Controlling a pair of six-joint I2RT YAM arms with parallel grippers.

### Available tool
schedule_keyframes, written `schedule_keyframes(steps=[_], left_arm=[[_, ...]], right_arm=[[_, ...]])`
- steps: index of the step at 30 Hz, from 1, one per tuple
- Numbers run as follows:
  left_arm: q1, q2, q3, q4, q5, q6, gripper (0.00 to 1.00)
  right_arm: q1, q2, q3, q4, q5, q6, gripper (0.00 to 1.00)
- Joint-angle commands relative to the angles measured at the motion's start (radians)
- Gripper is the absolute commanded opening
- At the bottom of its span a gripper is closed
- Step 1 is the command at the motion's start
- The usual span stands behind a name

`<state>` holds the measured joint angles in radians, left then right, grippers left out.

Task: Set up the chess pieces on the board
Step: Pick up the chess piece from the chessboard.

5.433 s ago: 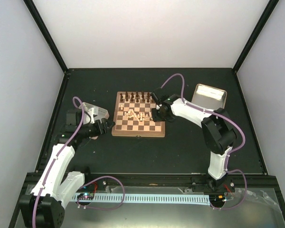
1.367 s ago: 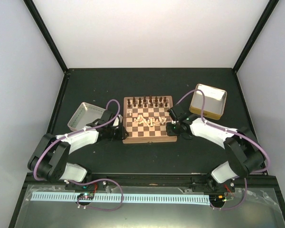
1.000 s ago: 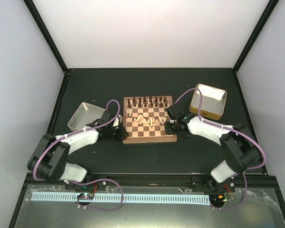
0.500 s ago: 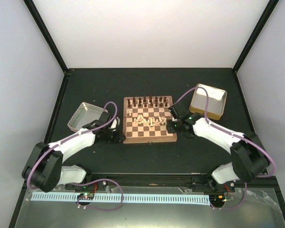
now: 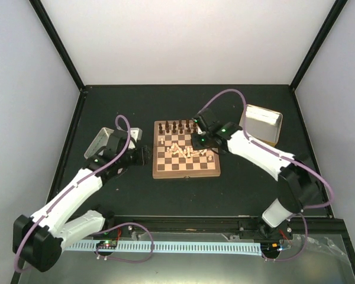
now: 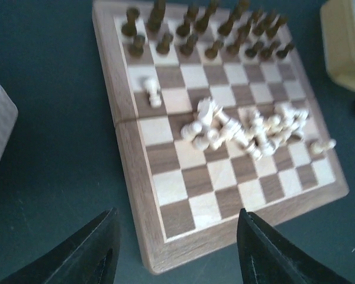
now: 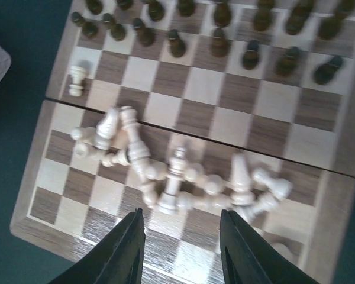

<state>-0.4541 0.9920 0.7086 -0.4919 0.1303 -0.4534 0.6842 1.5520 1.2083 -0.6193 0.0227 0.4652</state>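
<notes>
The board lies mid-table. Several cream chess pieces lie toppled in a heap on its middle squares, and one cream pawn stands alone near the left edge. My left gripper hovers open and empty just left of the board. In the left wrist view the board's near corner sits between its spread fingers, with the heap beyond. My right gripper hangs open and empty over the board's right half. In the right wrist view its fingers straddle squares just below the heap.
Dark brown pieces stand in two rows along the board's far side; they also show in the left wrist view and the right wrist view. A pale tray lies left under my left arm. A cream tray lies at the right.
My left arm has drawn back to the left and risen, off the board's edge. My right arm has lifted and swung from the board's right rim to above its right half. The pieces lie as before.
</notes>
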Motion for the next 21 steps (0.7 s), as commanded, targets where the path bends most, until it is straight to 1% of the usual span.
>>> schedule_keyframes(steps=[1, 3, 5, 6, 9, 11, 15, 21], left_arm=[[-0.008, -0.111, 0.049, 0.059, -0.117, 0.047, 0.6], [-0.008, -0.169, 0.042, 0.088, -0.17, 0.061, 0.68], [-0.008, -0.232, 0.037, 0.096, -0.228, 0.064, 0.8], [-0.008, -0.266, 0.028, 0.104, -0.257, 0.065, 0.84], [-0.007, -0.362, 0.02, 0.107, -0.303, 0.077, 0.92], [-0.006, -0.432, 0.019, 0.098, -0.318, 0.089, 0.95], [-0.006, -0.505, 0.005, 0.09, -0.361, 0.114, 0.98], [-0.006, -0.522, -0.016, 0.097, -0.377, 0.123, 0.99]], right_arm=[[0.075, 0.128, 0.109, -0.03, -0.04, -0.032, 0.37], [0.115, 0.19, 0.168, -0.033, -0.048, -0.036, 0.37], [0.148, 0.252, 0.229, -0.042, -0.042, -0.038, 0.37], [0.161, 0.289, 0.266, -0.046, -0.04, -0.035, 0.37], [0.185, 0.357, 0.325, -0.048, -0.034, -0.019, 0.37], [0.193, 0.393, 0.356, -0.05, -0.031, -0.011, 0.37], [0.203, 0.462, 0.433, -0.07, -0.018, -0.019, 0.33], [0.205, 0.531, 0.513, -0.131, 0.064, -0.026, 0.31]])
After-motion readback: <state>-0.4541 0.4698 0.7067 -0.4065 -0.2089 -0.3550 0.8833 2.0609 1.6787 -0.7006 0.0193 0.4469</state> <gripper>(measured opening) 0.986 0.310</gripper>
